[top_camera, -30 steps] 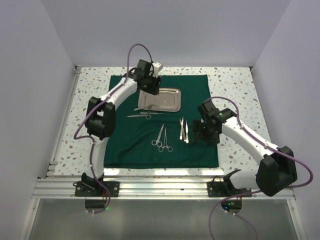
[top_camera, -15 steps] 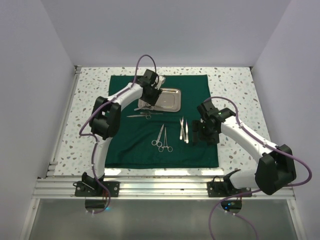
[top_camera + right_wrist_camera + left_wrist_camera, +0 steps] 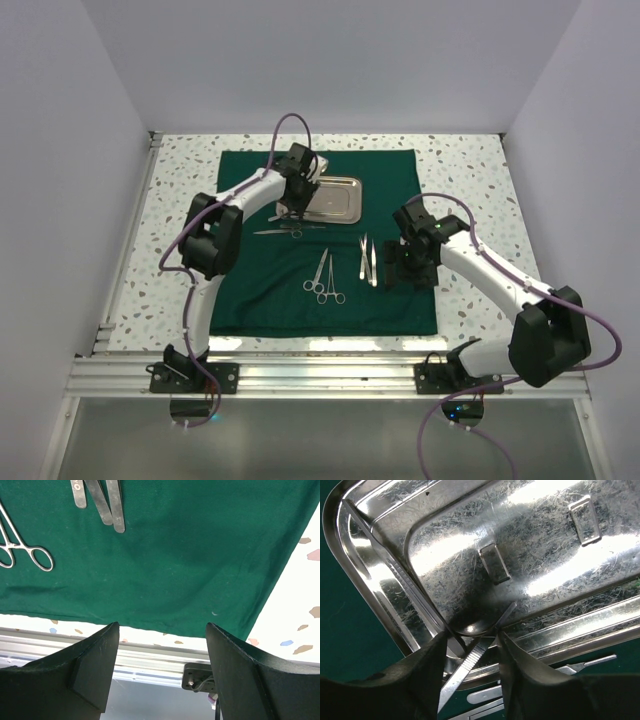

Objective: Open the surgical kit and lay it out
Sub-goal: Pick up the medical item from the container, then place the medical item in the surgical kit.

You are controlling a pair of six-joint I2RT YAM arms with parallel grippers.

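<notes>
The dark green cloth (image 3: 270, 290) of the surgical kit lies spread flat on the table. On its far half sits the steel tray (image 3: 338, 200). My left gripper (image 3: 298, 202) hangs low over the tray's near left corner. In the left wrist view the tray (image 3: 545, 555) fills the frame, and the open left gripper (image 3: 471, 636) straddles a slim flat silver instrument (image 3: 465, 666) that slants over the tray's rim. Scissors (image 3: 290, 231), two forceps (image 3: 323, 278) and tweezers (image 3: 368, 258) lie on the cloth. My right gripper (image 3: 400, 270) hovers open and empty beside the tweezers (image 3: 102, 500).
Speckled tabletop (image 3: 470, 170) surrounds the cloth. An aluminium rail (image 3: 320, 372) runs along the near edge, and white walls stand on three sides. In the right wrist view the cloth's near edge (image 3: 150, 622) and a forceps ring (image 3: 42, 559) show.
My left gripper has come down from the tray's far left corner to its near left corner, and its jaws have narrowed a little. The right arm has not moved.
</notes>
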